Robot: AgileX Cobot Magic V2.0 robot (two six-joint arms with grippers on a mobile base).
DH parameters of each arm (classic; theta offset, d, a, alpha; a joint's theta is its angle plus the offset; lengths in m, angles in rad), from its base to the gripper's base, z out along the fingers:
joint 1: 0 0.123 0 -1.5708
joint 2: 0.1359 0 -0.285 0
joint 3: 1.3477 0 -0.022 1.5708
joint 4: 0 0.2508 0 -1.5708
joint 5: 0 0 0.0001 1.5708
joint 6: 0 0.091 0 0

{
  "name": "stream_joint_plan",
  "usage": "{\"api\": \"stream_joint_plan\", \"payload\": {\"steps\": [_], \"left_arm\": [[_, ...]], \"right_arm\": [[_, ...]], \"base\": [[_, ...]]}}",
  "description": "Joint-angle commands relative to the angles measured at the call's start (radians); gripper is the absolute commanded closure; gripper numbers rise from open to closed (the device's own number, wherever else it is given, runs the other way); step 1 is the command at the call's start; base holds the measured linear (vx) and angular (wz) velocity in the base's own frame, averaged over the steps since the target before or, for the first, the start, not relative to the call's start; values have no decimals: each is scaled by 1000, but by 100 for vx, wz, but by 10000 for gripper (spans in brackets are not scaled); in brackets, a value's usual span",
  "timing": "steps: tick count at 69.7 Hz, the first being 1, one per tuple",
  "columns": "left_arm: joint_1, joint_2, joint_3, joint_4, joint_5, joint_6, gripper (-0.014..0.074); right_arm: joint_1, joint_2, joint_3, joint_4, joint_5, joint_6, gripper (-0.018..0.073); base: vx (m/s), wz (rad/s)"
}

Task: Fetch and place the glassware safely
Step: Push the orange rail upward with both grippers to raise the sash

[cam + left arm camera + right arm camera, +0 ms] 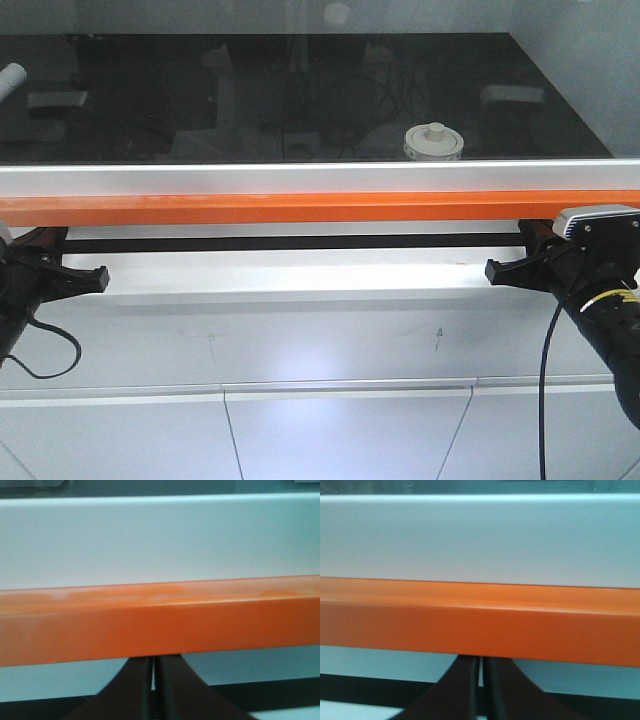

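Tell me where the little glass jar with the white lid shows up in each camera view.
Front-facing view: the glass jar stands right of centre on the black surface, near its front edge, just behind the white rail.
Left wrist view: not in it.
Right wrist view: not in it.
Shared landmark: the orange bar runs side to side across all three views.

One lidded jar (433, 142), one white cylinder (10, 79), two grippers (98, 279) (494, 270).
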Motion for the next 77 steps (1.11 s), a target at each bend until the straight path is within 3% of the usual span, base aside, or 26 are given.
{"api": "stream_joint_plan", "payload": {"steps": [1,38,61,77], "left_arm": [[-7,-54,-29,10,-173,-7,603],[-7,-158,-29,10,-149,-7,603],[-7,-212,-36,10,-131,-8,603],[-7,-255,-112,11,-57,-8,603]], "right_arm": [[-4,-40,-27,-5,-188,-10,560],[-4,-61,-42,-6,-243,-10,560],[-4,-169,-110,-27,-128,-10,560],[-4,-210,-147,-32,-93,-9,560]], "base": [[0,0],[0,0],[0,0],[0,0]]}}
